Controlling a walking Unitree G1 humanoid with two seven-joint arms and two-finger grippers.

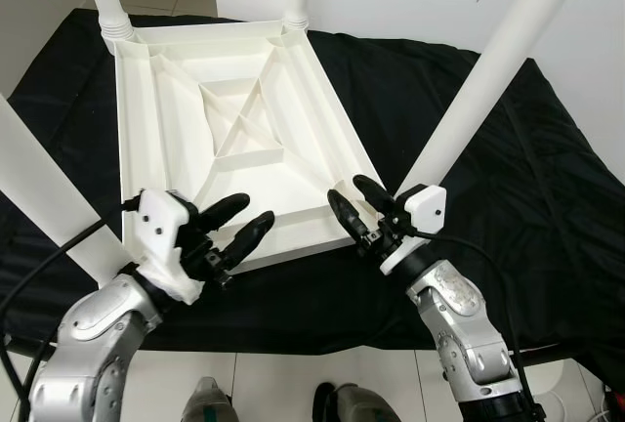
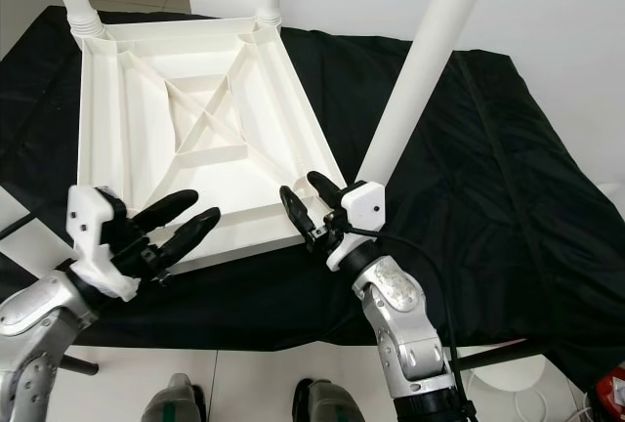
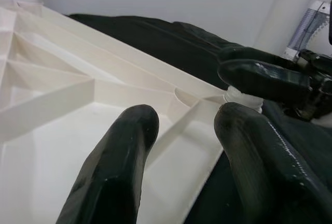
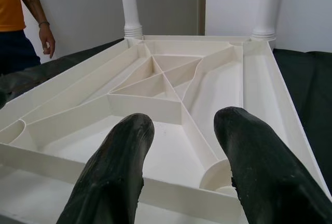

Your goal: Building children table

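Your left claw (image 1: 239, 226) and right claw (image 1: 354, 200) both hover with fingers spread apart and nothing between them, just above the near edge of the white children's table (image 1: 234, 139). It lies upside down on a black cloth (image 1: 469, 129), ribbed underside up, with 4 white legs (image 1: 488, 61) rising from its corners. A person's hand (image 4: 47, 40) hangs beyond the left side.
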